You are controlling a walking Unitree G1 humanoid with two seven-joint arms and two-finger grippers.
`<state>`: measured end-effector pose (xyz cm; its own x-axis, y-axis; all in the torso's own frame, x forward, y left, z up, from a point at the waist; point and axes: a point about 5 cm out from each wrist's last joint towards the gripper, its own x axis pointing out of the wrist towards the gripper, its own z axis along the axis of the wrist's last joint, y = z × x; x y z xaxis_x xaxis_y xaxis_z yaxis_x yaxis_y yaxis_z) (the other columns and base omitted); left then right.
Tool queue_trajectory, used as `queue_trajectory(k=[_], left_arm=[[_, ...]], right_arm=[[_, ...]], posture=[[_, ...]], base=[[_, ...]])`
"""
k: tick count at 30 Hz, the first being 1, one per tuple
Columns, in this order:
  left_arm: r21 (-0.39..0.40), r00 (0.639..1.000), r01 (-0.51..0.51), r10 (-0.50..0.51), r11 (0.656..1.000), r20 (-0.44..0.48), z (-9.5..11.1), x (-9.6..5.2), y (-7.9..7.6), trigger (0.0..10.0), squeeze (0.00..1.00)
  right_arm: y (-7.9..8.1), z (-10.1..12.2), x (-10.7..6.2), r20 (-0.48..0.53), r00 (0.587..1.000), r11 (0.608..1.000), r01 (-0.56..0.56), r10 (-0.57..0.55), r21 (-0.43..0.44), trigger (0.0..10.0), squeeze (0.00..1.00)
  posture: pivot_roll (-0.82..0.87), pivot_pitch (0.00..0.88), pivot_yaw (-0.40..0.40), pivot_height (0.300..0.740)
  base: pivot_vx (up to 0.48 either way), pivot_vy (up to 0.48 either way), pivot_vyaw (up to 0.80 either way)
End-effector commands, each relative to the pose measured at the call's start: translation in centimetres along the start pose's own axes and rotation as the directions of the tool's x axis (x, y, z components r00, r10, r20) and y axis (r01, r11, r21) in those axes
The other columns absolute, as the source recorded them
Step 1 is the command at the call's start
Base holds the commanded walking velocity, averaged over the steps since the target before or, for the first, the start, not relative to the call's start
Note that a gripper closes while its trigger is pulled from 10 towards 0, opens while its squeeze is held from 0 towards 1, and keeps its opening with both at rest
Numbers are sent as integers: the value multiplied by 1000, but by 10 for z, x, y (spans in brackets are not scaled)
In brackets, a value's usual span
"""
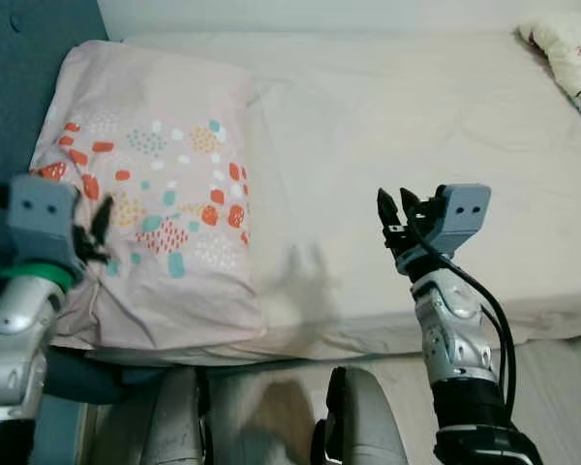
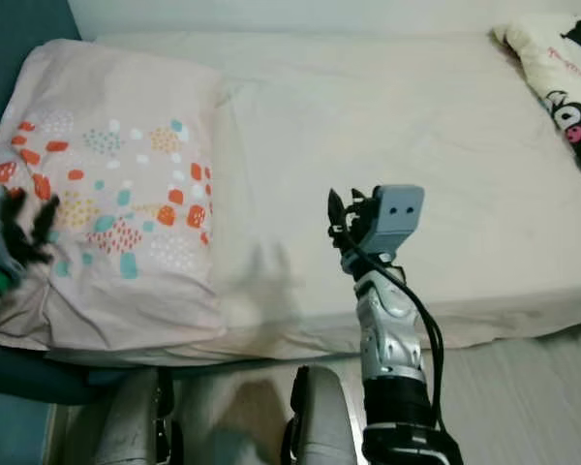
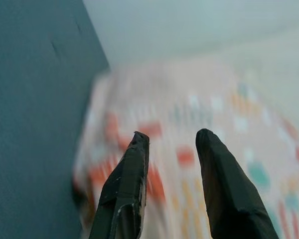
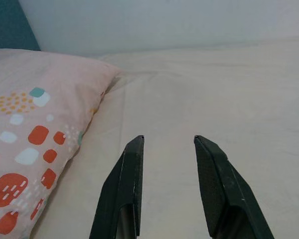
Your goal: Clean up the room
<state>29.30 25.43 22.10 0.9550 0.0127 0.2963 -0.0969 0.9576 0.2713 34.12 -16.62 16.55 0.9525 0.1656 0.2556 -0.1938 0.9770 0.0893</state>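
Both pairs of jaws stand spread with nothing between them. On the left arm, the left gripper (image 1: 95, 232) hangs over the near left part of the pillow (image 1: 160, 184), close to that pillow's outer edge, and its wrist view, blurred, shows the two black fingers (image 3: 127, 189) parted above the patterned cloth with the dark teal wall (image 3: 35, 114) beside it. On the right arm, the right gripper (image 1: 395, 215) is raised over the near edge of the bed (image 1: 407, 126), about midway along that edge and well apart from the pillow; its fingers (image 4: 122, 191) point across the bare cream sheet toward the far edge, where a pale wall (image 4: 164, 22) rises. The pillow lies flat at the left end of the bed, pale pink with orange, teal, white and yellow spots and dots, its far left corner near the teal wall. At the far right corner of the bed lies a bunched blanket (image 2: 557, 82), cream with black and pink cartoon figures, well apart from both grippers. Below the bed's near edge the robot's own grey legs (image 1: 363, 417) show over a light floor (image 1: 562, 387).
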Motion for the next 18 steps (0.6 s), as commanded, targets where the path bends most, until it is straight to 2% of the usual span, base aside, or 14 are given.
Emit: queue_trajectory(k=[1,2,3,4,6,7,8,9,10,12,14,16,17,18], left_arm=[[17,1000,-4,4,1000,15,3,-2,3,10000,0],[17,999,13,-14,1000,49,14,1,2,10000,0],[5,999,24,-24,1000,48,16,7,-2,10000,0],[39,1000,16,-16,999,3,8,16,-10,10000,0],[39,1000,16,-16,999,3,8,16,-10,10000,0],[74,999,12,-9,997,-36,-1,23,-18,10000,0],[74,999,12,-9,997,-36,-1,23,-18,10000,0],[87,991,-1,13,996,-131,-20,37,-32,10000,0],[112,950,-5,40,994,-311,-51,53,-52,10000,0],[112,950,-5,40,994,-311,-51,53,-52,10000,0],[120,901,-25,74,992,-428,-70,54,-53,10000,0],[120,901,-25,74,992,-428,-70,54,-53,10000,0],[125,878,-79,129,989,-462,-76,51,-41,10000,0],[125,878,-79,129,989,-462,-76,51,-41,10000,0]], right_arm=[[-1,-4,-3,-9,1000,1000,6,-6,0,10000,0],[0,-5,-4,-10,1000,1000,4,-4,0,10000,0],[1,-6,-3,-12,1000,1000,3,-3,1,10000,0],[2,-6,-2,-12,1000,1000,0,0,-1,10000,0],[2,-6,-2,-12,1000,1000,0,0,-1,10000,0],[3,-7,-1,-12,1000,1000,-3,3,-2,10000,0],[3,-7,-1,-12,1000,1000,-3,3,-2,10000,0],[5,-6,1,-10,1000,1000,-7,7,-2,10000,0],[8,-6,3,-6,1000,1000,-13,13,-3,10000,0],[8,-6,3,-6,1000,1000,-13,13,-3,10000,0],[10,-5,4,-4,1000,1000,-16,16,-3,10000,0],[10,-5,4,-4,1000,1000,-16,16,-3,10000,0],[10,-6,2,-3,1000,1000,-15,15,-3,10000,0],[10,-6,2,-3,1000,1000,-15,15,-3,10000,0]], posture=[[107,124,-10,605],[111,123,-12,605],[108,118,-9,605],[107,117,-9,605],[107,117,-9,605],[108,117,-12,605],[108,117,-12,605],[100,111,-11,605],[93,107,-6,605],[93,107,-6,605],[88,107,-3,605],[88,107,-3,605],[83,109,6,605],[83,109,6,605]], base=[[0,0,0],[0,0,0],[0,0,0],[0,0,0],[0,0,0],[0,0,0],[0,0,0],[0,0,0],[0,0,0],[0,0,0],[0,0,0],[0,0,0],[0,0,0],[0,0,0]])
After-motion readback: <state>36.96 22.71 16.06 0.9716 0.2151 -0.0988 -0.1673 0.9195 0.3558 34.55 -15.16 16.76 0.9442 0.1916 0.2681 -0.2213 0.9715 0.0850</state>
